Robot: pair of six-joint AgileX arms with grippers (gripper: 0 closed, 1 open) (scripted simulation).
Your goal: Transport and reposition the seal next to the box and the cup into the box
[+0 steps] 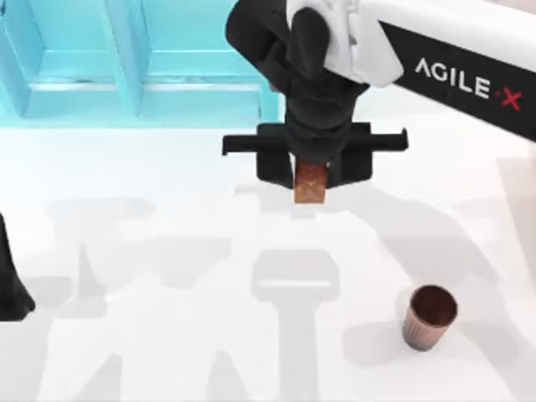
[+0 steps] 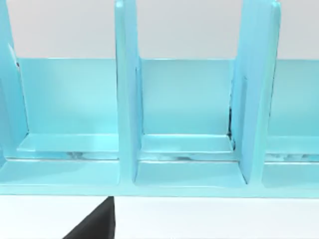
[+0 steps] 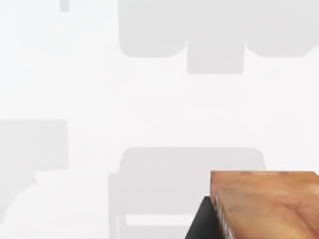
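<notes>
Two things remain to be placed, and the seal (image 1: 309,186) is the one in hand: the right gripper (image 1: 311,172) hangs over the table (image 1: 151,218) just in front of the box (image 1: 126,75), its fingers pinched on the seal's upper part so the orange-brown block pokes out below them. The right wrist view shows the block's glossy mottled face (image 3: 264,201) against one dark finger (image 3: 202,221), with the white table and its shadows well beneath, so the seal looks lifted clear and not yet set down. It reads as a small, rigid, light block; the shiny faces could be slippery, so a squeeze across two flat opposite sides, high on the body, seems the safest hold, and a slack grip might let it twist or slide out. The cup (image 1: 430,316) stands upright near the table's right front, well apart from the box; its ribbed, tapering wall should give good purchase, probably by pinching across the rim or around the body. The left arm (image 1: 10,285) sits parked at the left edge, its camera facing the box's blue compartments (image 2: 184,149); whether its fingers are spread cannot be told.
</notes>
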